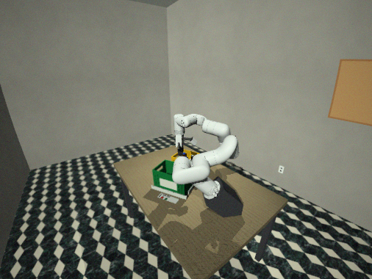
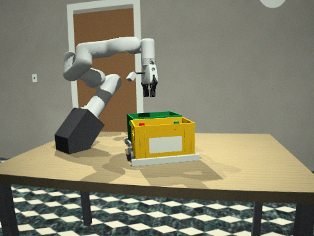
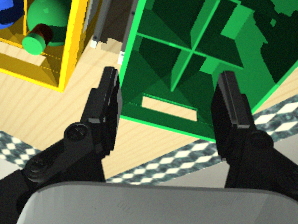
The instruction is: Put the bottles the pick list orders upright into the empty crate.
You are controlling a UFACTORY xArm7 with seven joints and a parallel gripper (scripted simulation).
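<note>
My gripper (image 1: 180, 153) (image 2: 149, 95) (image 3: 167, 86) is open and empty, pointing down high above the crates. The green crate (image 1: 156, 177) (image 2: 129, 131) (image 3: 165, 126) stands level; its end wall with the handle slot shows between my fingers in the wrist view. Its nearest compartments look empty; others are dark or cut off. The yellow crate (image 1: 175, 156) (image 2: 139, 144) (image 3: 70, 57) stands beside it. It holds a bottle with a green cap (image 2: 176, 122) (image 3: 33, 44), one with a red cap (image 2: 141, 124) and something blue (image 3: 7, 14). The pick list (image 1: 168, 198) shows red and green marks, too small to read.
White strips (image 1: 169, 191) (image 2: 165, 159) run along the crates' outer sides on the wooden table (image 1: 257, 194) (image 2: 248, 167). The dark robot base (image 1: 224, 200) (image 2: 77, 131) stands beside the crates. The arm hides part of the green crate in the top view.
</note>
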